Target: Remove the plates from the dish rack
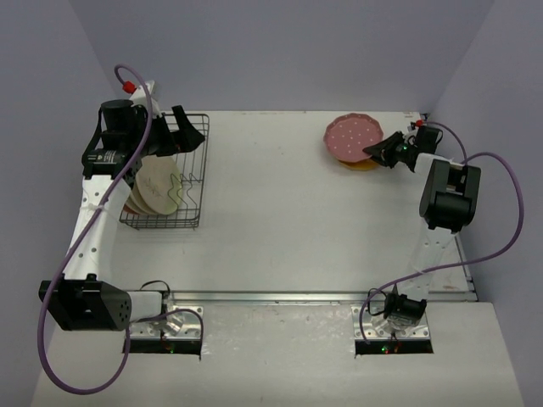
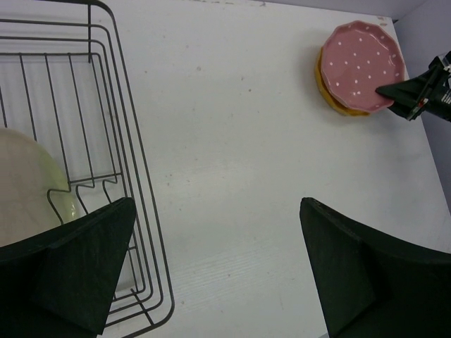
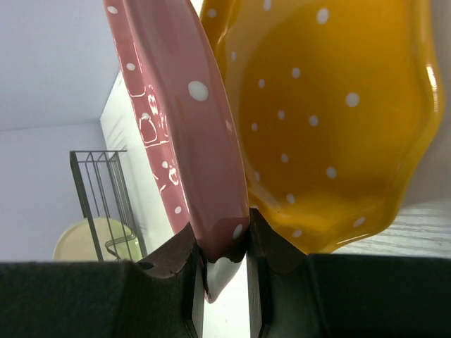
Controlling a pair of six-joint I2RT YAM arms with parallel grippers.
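The dark wire dish rack (image 1: 202, 174) stands at the left and holds cream plates (image 1: 159, 192) upright in its near half. My left gripper (image 1: 182, 134) hovers open over the rack's far right side, nothing between its fingers (image 2: 84, 260). At the back right, the pink dotted plate (image 1: 351, 136) is held tilted over the yellow-orange plate (image 1: 363, 165). My right gripper (image 1: 375, 153) is shut on the pink plate's near rim. In the right wrist view that gripper (image 3: 222, 227) pinches the pink rim (image 3: 183, 127) beside the yellow plate (image 3: 331, 120).
The left wrist view shows the rack's right wall (image 2: 134, 176), a cream plate (image 2: 25, 184) inside it, and bare white table (image 2: 232, 141) between the rack and the pink and yellow-orange plates (image 2: 359, 67). Purple walls close the table at the back and sides.
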